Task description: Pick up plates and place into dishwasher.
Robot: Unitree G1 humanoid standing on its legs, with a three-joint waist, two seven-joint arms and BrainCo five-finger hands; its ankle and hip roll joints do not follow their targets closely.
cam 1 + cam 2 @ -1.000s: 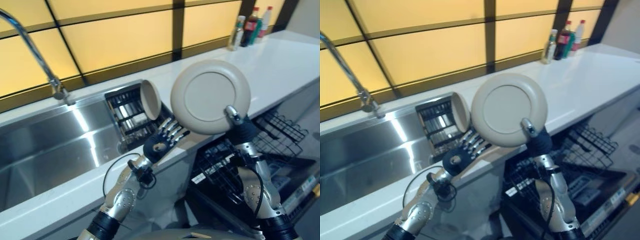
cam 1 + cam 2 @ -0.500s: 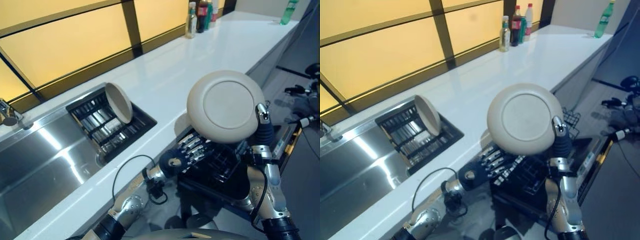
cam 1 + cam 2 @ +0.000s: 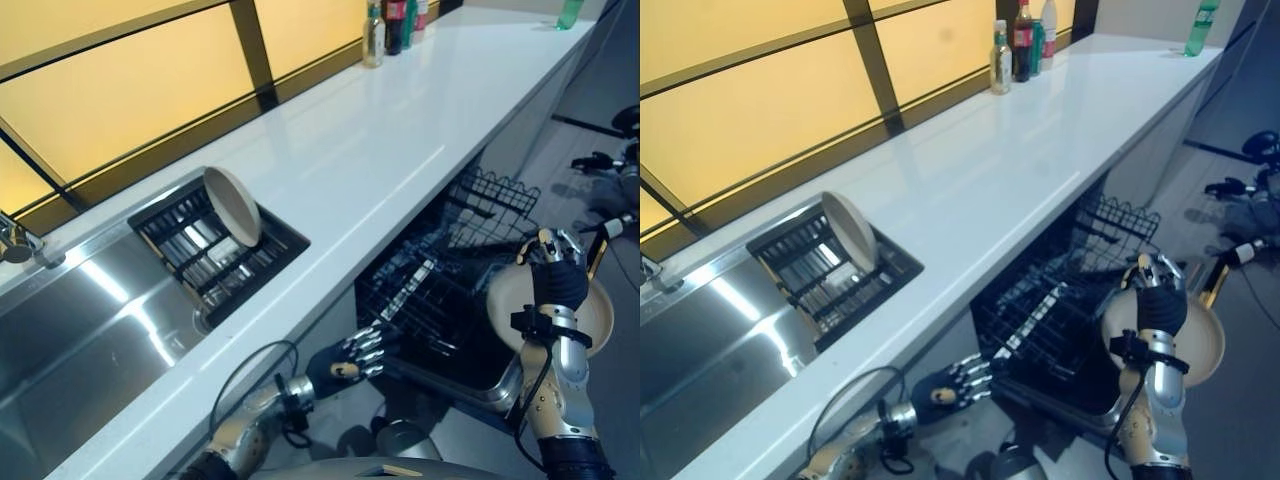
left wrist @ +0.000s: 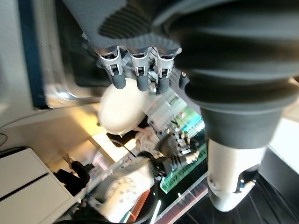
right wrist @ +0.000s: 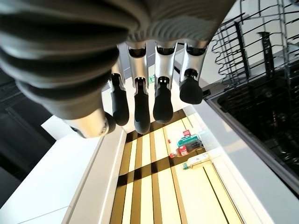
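A cream plate (image 3: 601, 312) hangs low at the right, beside the open dishwasher's pulled-out black wire rack (image 3: 432, 282). My right hand (image 3: 549, 279) is shut on the plate, its dark back toward me and the plate behind it. The right wrist view has its fingers (image 5: 141, 112) with the rack (image 5: 261, 88) past them. My left hand (image 3: 349, 363) hovers open below the counter edge, just left of the rack, holding nothing. The left wrist view looks past its fingers (image 4: 138, 77) at the plate (image 4: 120, 110). A second cream plate (image 3: 232, 206) stands on edge in the sink's black drying rack (image 3: 215, 250).
A long white counter (image 3: 400, 130) runs above the dishwasher. The steel sink (image 3: 90, 330) and faucet (image 3: 16, 245) lie at the left. Bottles (image 3: 388, 22) stand at the counter's far end, with a green bottle (image 3: 569, 12) further right. Cables and gear lie on the floor at far right.
My right hand has brought the plate down from in front of the counter to beside the dishwasher rack. The left hand has dropped lower under the counter edge.
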